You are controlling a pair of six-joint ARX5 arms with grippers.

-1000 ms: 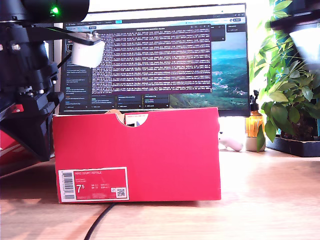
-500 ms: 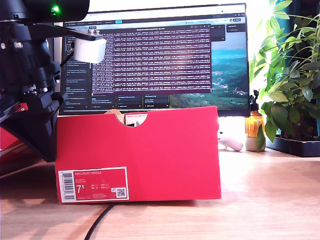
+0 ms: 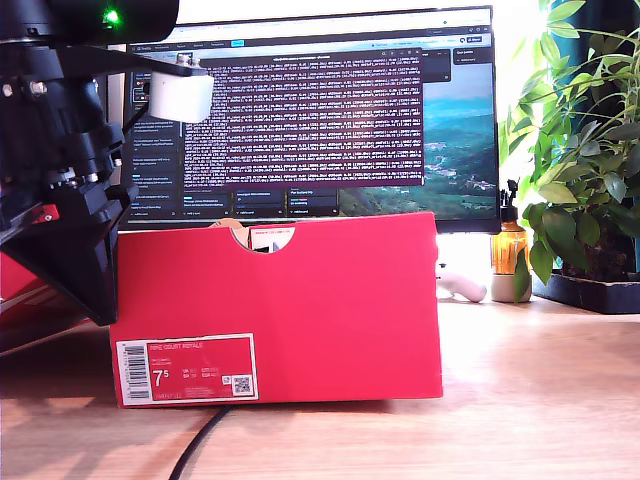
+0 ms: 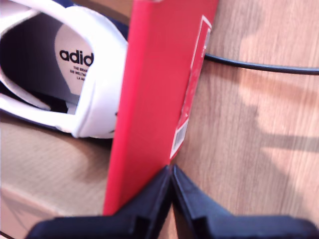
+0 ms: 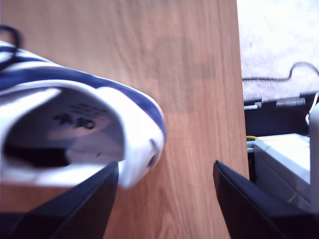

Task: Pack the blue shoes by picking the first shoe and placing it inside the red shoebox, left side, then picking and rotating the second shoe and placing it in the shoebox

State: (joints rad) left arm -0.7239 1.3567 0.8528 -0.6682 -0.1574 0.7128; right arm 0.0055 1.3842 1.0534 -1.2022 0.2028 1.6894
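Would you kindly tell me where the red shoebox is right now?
The red shoebox stands on the wooden desk at the exterior view's centre-left, in front of the monitor, with a black arm against its end at that view's left.

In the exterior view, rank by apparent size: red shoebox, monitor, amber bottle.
1. Monitor, though farther back, so true size is unsure.
2. Red shoebox, a close second.
3. Amber bottle, far smallest.

We see the red shoebox [image 3: 300, 290] standing upright on the wooden table, white "7.5" size label low on its front toward the exterior view's left, half-round notch in the top edge. One blue shoe [image 4: 75, 74] lies inside it, heel against the red wall, white lining showing. The other blue shoe [image 5: 75, 134] is outside, over bare wood, navy with white stripes.
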